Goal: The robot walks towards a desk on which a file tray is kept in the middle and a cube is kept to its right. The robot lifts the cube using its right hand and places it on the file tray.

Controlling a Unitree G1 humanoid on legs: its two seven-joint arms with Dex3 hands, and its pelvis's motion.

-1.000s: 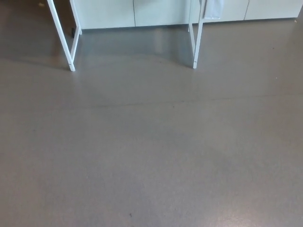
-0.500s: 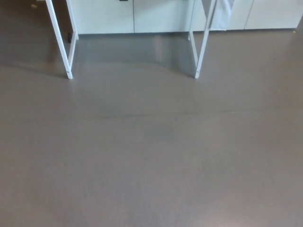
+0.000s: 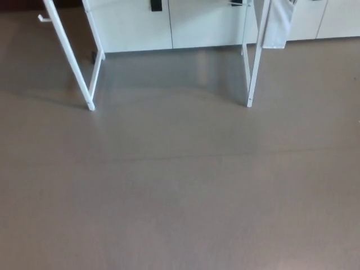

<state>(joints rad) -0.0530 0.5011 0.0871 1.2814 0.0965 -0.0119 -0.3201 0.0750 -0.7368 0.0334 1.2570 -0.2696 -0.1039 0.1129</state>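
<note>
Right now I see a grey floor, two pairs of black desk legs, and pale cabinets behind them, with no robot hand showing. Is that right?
Not quite: the desk legs are white, not black, as the head view shows. The rest is as you say: there are two pairs of them standing on the grey floor, with pale cabinets behind.

The head view shows four white legs (image 3: 67, 50), two dark handles (image 3: 156, 5) on the cabinet fronts (image 3: 135, 25), one hanging pale cloth (image 3: 278, 25) and one floor (image 3: 180, 197).
</note>
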